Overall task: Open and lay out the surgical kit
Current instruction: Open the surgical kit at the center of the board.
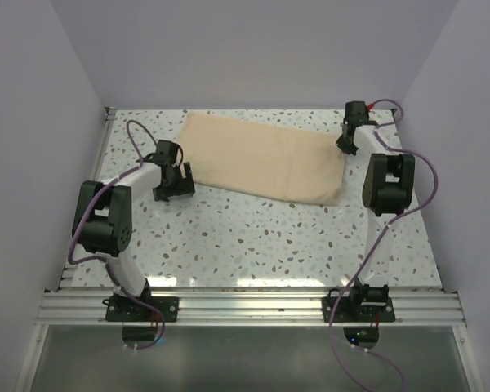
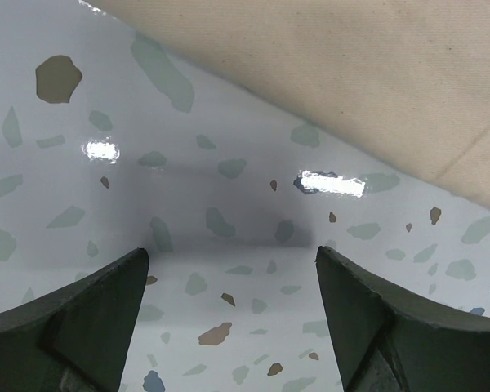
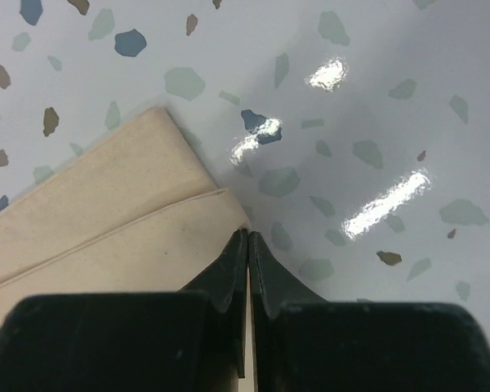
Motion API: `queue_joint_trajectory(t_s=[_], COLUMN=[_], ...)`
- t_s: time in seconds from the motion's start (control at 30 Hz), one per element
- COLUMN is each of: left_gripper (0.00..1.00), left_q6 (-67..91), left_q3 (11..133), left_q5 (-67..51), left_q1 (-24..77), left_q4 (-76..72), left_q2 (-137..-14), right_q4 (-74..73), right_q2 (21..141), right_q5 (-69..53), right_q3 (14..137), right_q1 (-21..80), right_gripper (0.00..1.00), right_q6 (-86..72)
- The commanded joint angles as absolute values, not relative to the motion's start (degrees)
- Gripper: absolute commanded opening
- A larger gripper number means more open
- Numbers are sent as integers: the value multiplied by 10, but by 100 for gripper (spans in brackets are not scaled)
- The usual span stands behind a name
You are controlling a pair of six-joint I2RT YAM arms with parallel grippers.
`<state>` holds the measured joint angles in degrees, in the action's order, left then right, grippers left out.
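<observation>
The tan cloth wrap [image 1: 261, 163] lies folded flat as a long bundle across the back of the table. The steel tray, scissors, forceps and tweezers are not visible. My left gripper [image 1: 175, 189] is open and empty just off the wrap's left end. In the left wrist view it [image 2: 233, 261] is low over bare table, with the wrap's edge [image 2: 351, 73] ahead. My right gripper [image 1: 345, 145] is at the wrap's far right corner. In the right wrist view it [image 3: 248, 237] is shut, pinching the edge of the top cloth layer [image 3: 106, 212].
The speckled tabletop [image 1: 253, 237] is walled by lavender panels at the left, back and right. An aluminium rail [image 1: 245, 308] with both arm bases runs along the near edge. Purple cables loop beside each arm.
</observation>
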<state>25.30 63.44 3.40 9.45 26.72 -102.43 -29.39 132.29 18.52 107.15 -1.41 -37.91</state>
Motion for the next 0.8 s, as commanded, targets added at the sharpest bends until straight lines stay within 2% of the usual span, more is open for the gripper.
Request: queue_joint_trajectory(t_s=[0.0, 0.4, 0.63, 0.77], left_gripper=[88, 89, 91, 93], left_q6=[251, 273, 278, 280], left_q3=[669, 773, 820, 898], left_q5=[22, 14, 44, 59], left_q1=[92, 91, 91, 90], left_q4=[279, 309, 330, 364], left_q2=[-1042, -1025, -997, -994], right_q4=[-294, -339, -332, -381], right_q2=[1225, 1172, 1098, 1025], right_q5=[193, 123, 45, -13], right_q3=[1059, 1107, 1000, 922], right_q1=[-6, 51, 126, 200], right_gripper=[0, 0, 0, 0], right_q6=[-377, -368, -370, -368])
